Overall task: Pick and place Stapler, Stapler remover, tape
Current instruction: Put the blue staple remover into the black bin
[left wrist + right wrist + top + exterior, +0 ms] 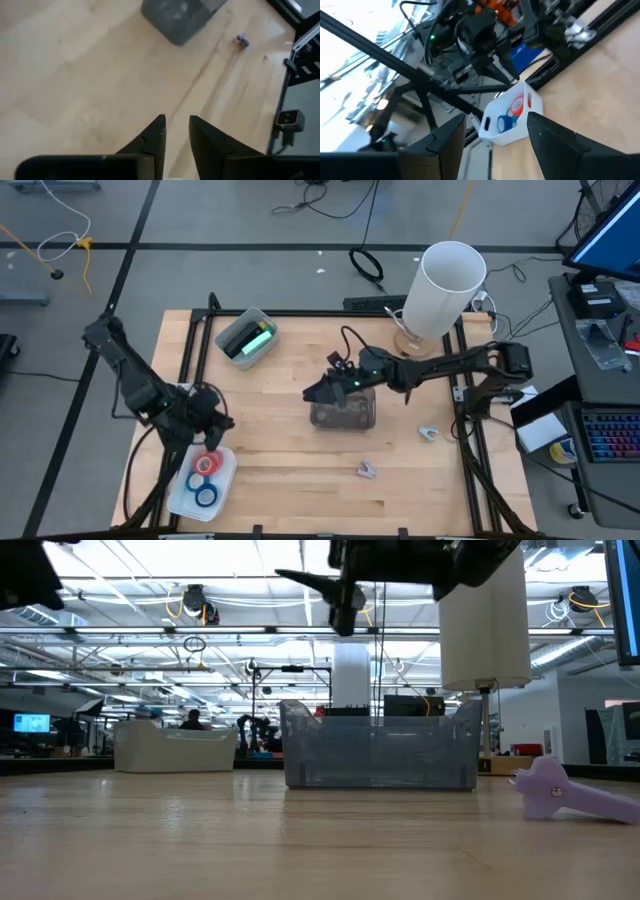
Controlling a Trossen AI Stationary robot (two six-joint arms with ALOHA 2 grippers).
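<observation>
While your left claw (205,423) hangs high at the desk's (300,480) eight o'clock edge, its fingers (150,145) are narrowed to a slim gap with nothing between them.

Item: tape (207,477), red and blue rolls lying flat in a white tray (225,470), just beside that claw toward six o'clock. The left arm is much the nearer; judge it the one to take a roll with a short reach straight down-desk.

Item: stapler (258,340), mint-green, in a grey bin (233,330) at eleven o'clock, long axis running roughly eight to two o'clock.

Item: two small lilac pieces, one (366,470) at five o'clock, one (428,433) at four, possibly staple removers.

Item: right claw (318,393), half open and empty, hovering over the clear bin (345,417) at centre.
</observation>
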